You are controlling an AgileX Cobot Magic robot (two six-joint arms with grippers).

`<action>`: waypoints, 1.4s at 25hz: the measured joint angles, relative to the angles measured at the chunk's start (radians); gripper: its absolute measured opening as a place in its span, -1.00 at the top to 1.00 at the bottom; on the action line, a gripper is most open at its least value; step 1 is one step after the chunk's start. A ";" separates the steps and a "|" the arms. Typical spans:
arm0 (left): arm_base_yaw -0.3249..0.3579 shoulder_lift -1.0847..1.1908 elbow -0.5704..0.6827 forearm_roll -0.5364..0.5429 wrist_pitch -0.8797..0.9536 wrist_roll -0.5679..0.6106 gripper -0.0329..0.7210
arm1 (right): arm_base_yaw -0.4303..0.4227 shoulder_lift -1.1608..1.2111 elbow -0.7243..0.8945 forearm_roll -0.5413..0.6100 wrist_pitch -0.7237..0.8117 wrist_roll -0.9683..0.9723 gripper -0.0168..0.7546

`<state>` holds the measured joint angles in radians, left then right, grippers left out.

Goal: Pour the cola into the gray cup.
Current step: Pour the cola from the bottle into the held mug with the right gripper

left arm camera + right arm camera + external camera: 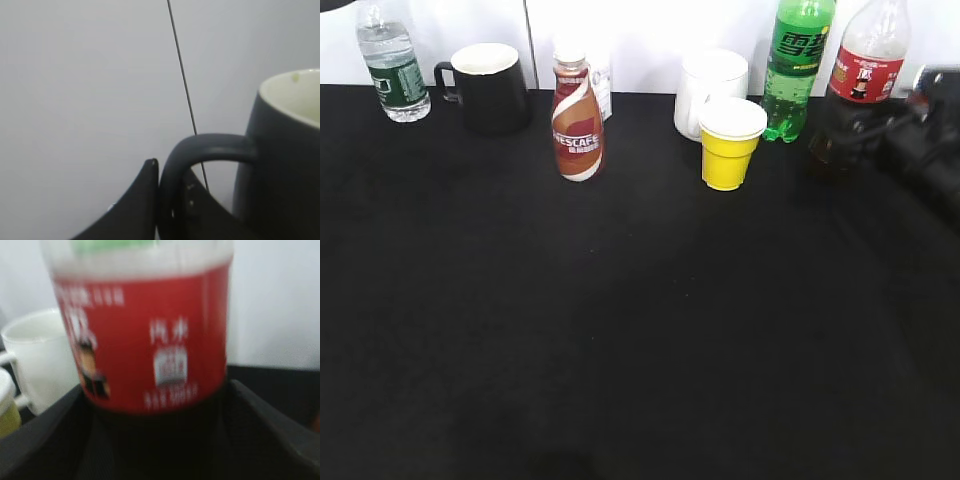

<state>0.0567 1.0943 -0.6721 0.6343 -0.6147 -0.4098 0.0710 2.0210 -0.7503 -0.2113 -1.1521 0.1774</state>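
The cola (868, 60), a clear bottle with a red label and dark liquid, stands upright at the back right. My right gripper (852, 135) is open around its dark lower part, below the label. In the right wrist view the cola (145, 335) fills the frame between the fingers of the right gripper (155, 395). The gray cup (287, 165), blue-gray with a white inside, shows only in the left wrist view, in front of a white wall. My left gripper (170, 177) is shut on its loop handle. Cup and left gripper are outside the exterior view.
Along the back edge stand a water bottle (392, 70), a black mug (488, 88), a Nescafe bottle (577, 125), a white mug (708, 90), a yellow cup (728, 145) and a green soda bottle (796, 70). The black table (620, 330) stretches forward.
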 joint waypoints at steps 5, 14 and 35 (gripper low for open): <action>0.000 0.000 0.000 0.000 0.000 0.000 0.78 | 0.001 0.065 -0.004 0.045 -0.050 0.002 -0.65; 0.000 0.000 0.000 0.000 0.000 0.000 0.78 | 0.001 0.128 -0.081 -0.005 -0.061 0.043 -0.57; 0.000 0.161 0.000 0.473 -0.283 -0.300 0.78 | 0.001 -0.277 -0.113 -0.510 0.403 0.265 0.07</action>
<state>0.0567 1.2548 -0.6721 1.1075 -0.8973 -0.7101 0.0717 1.7437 -0.8630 -0.7214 -0.7488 0.4423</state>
